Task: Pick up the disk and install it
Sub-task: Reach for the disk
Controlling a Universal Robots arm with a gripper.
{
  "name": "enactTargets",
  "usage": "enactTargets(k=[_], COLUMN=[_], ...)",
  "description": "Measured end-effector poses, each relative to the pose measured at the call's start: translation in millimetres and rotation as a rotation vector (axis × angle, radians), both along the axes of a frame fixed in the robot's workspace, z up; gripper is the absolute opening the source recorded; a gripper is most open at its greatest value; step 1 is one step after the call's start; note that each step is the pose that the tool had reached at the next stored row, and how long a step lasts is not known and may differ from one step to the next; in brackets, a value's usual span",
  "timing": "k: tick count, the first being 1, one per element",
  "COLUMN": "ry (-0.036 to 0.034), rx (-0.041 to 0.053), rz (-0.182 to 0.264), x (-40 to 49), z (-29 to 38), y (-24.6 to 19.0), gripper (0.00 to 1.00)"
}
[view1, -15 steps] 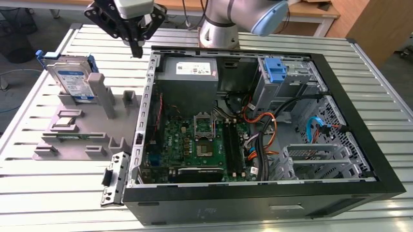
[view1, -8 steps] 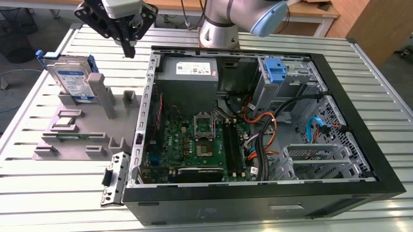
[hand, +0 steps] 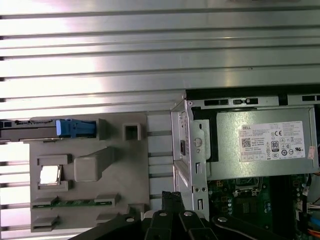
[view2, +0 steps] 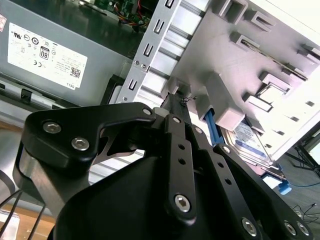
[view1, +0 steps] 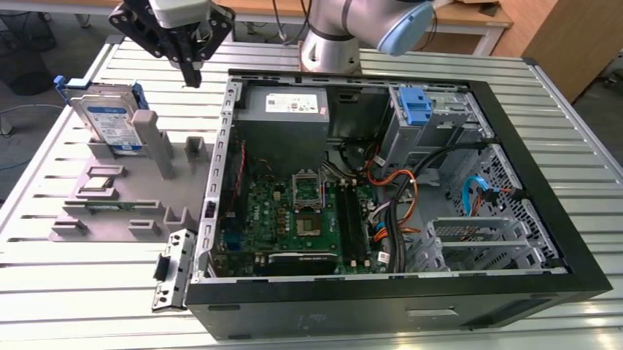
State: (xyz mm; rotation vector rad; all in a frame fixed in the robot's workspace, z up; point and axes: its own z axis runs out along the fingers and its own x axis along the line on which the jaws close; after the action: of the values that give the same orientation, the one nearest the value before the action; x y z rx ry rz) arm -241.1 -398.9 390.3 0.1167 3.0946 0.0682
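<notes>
At the exterior view's left, the disk [view1: 107, 120] is standing on edge in a slot of the grey fixture [view1: 127, 208], label facing outward and blue side rails exposed. This upright seating is probably presenting its upper edge and faces to a grasp from above. The fixture is resting on the slatted metal table [view1: 78, 292], and it is also carrying a small silver chip [view1: 101, 191] in a shallow pocket in front of the disk. To the right of the disk, and apart from it, the gripper [view1: 192, 73] is hanging above the gap between the fixture and the computer case [view1: 545, 219]. Its fingers are pointing down, closed together and gripping nothing. The disk is therefore not yet picked up. Further right, the case is lying on its side with the panel off, so its interior is opening upward toward the arm. The power supply [view1: 292, 106] is sitting at the far wall, the motherboard [view1: 302, 211] is lying on the floor of the case, and a blue-latched drive bay [view1: 416, 109] is standing at the far corner on the exterior view's right, apparently unoccupied.
</notes>
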Motion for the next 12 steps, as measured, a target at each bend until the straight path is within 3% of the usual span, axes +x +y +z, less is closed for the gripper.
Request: enactTargets(k=[12], ry=[0.0], rx=[0.0], rz=[0.0], x=[-3.2], z=[-0.1], y=[0.0], gripper=[0.1])
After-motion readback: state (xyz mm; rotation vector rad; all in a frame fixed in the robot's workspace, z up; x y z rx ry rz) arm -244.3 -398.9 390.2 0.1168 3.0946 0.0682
